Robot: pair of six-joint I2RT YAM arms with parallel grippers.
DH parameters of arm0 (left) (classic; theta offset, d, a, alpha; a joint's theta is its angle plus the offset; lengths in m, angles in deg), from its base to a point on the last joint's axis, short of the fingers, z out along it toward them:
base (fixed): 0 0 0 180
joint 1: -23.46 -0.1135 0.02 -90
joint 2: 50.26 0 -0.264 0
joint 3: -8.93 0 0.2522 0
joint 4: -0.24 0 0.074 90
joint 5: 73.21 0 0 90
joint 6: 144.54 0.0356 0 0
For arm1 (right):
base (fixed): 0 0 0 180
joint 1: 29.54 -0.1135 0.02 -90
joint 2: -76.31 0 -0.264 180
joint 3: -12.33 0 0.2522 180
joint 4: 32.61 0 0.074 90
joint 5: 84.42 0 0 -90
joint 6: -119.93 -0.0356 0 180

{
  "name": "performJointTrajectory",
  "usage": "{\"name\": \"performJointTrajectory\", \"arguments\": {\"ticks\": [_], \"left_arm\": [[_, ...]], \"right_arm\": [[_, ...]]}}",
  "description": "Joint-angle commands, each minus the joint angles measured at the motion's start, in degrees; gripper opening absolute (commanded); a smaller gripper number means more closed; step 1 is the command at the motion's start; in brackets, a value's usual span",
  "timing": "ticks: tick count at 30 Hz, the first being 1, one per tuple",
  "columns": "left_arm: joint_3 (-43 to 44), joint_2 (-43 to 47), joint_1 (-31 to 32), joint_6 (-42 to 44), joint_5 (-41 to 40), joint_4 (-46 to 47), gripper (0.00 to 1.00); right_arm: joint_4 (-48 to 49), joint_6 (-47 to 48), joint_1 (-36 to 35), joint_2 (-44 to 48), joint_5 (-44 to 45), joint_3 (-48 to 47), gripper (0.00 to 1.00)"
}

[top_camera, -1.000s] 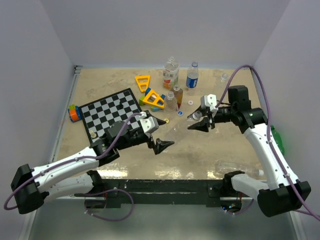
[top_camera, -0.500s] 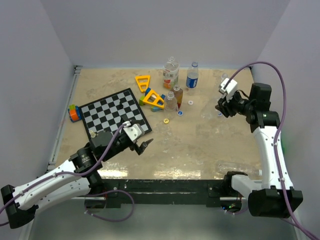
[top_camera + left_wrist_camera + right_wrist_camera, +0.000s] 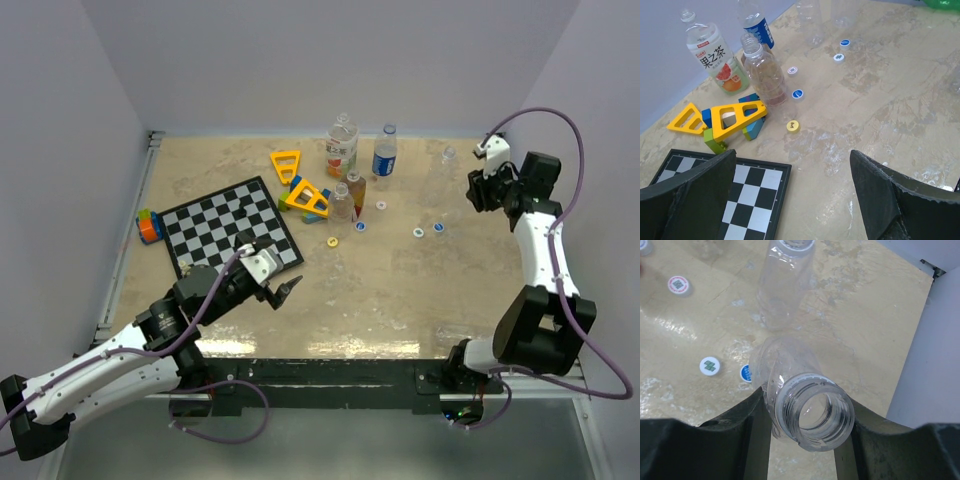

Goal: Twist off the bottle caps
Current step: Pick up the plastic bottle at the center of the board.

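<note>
My right gripper is shut on the neck of a clear bottle whose mouth is open, with no cap on it. It hangs at the far right of the table. Another clear bottle stands beyond it. Loose bottle caps lie below: white-green, blue, white-red. My left gripper is open and empty over the chessboard's corner. Ahead of it are an orange-label bottle, a blue-label bottle, an uncapped clear bottle, and a yellow cap.
A chessboard lies at left with coloured blocks beside it. Yellow triangular frames sit near the bottles. Walls close in the left, back and right sides; the right gripper is close to the right wall.
The right arm has swung from the table's middle to the far right, carrying the clear bottle. The left arm has drawn back toward the near left, its jaws still open.
</note>
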Motion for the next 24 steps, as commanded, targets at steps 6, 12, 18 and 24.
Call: {"name": "performJointTrajectory", "arguments": {"ticks": [6,12,18,24], "left_arm": [[-0.4,0.4,0.0,1.1,-0.2,2.0,1.00],[-0.4,0.4,0.0,1.1,0.0,2.0,1.00],[-0.5,0.5,0.0,1.3,0.2,2.0,1.00],[-0.5,0.3,0.0,1.3,0.1,2.0,1.00]], "right_arm": [[7.7,-1.3,0.5,-7.0,1.5,-5.2,0.21],[5.9,0.1,0.4,-11.4,2.8,-8.0,0.25],[5.5,1.3,0.2,-13.3,4.3,-8.9,0.30],[5.1,2.1,-0.5,-14.1,4.8,-8.9,0.40]]}}
